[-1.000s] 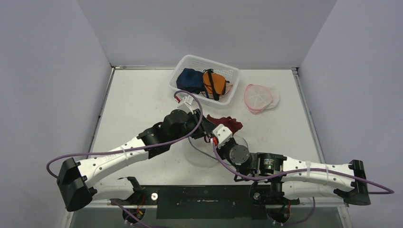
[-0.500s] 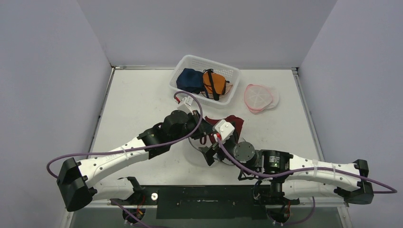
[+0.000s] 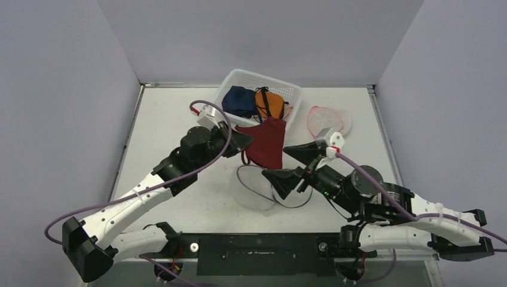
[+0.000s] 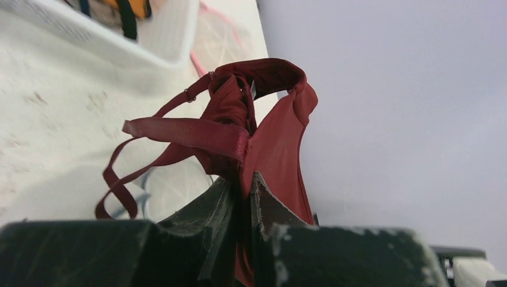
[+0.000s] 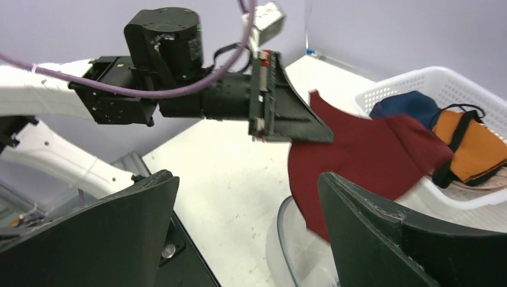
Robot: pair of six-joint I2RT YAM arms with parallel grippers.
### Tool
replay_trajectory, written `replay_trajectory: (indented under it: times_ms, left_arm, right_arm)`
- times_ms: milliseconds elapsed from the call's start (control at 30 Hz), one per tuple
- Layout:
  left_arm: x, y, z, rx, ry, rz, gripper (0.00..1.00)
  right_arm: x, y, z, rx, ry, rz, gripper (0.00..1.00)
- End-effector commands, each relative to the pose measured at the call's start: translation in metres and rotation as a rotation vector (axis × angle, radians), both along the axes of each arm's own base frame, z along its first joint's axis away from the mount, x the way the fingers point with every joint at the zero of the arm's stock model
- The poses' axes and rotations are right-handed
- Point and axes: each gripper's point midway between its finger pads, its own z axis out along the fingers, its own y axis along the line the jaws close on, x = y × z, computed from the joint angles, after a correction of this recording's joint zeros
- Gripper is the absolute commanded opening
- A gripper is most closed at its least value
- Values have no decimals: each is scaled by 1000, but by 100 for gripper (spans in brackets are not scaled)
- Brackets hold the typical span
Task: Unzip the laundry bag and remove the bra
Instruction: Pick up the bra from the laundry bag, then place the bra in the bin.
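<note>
Red bra [image 3: 266, 143] out of the laundry bag [image 3: 254, 191], hanging just in front of the basket [image 3: 269, 78].
My left claw [image 3: 242, 139] is clenched on its edge, and its long axis lies nearly level above the table. My right claw [image 3: 275, 161] gapes empty beside it. I judge only the set-down remains.

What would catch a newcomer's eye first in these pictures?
The dark red bra stands out most: it hangs above the middle of the table, pinched in the shut left gripper. Just right of it, the right gripper stands wide open and holds nothing. Behind them, at the far edge, a white basket holds a blue garment and an orange garment.
</note>
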Motion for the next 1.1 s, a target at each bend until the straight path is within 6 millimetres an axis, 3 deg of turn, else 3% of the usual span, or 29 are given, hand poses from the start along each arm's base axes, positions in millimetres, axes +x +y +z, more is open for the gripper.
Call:
replay_trajectory:
  times_ms: [0,200,400,533,667,867,1067]
  left_arm:
    - [32,37,82,-93,-218,134,0]
    - [69,67,124,-101,-360,243,0]
    - [109,73,142,-74,-501,285,0]
    - [138,65,146,-67,-586,261,0]
    - [177,44,133,-49,-580,192,0]
    - [230,27,121,-53,-579,135,0]
    - [277,37,85,-34,-508,151,0]
  right_arm:
    - [10,-29,8,84,-5,-102,90]
    - [24,-49,-45,48,34,-223,90]
    - [32,-67,-96,63,108,-330,90]
    - [33,-79,-121,92,156,-373,91]
    - [35,-89,-144,94,189,-415,91]
    - [37,-97,-163,82,200,-454,92]
    - [40,-97,-175,61,195,-475,92]
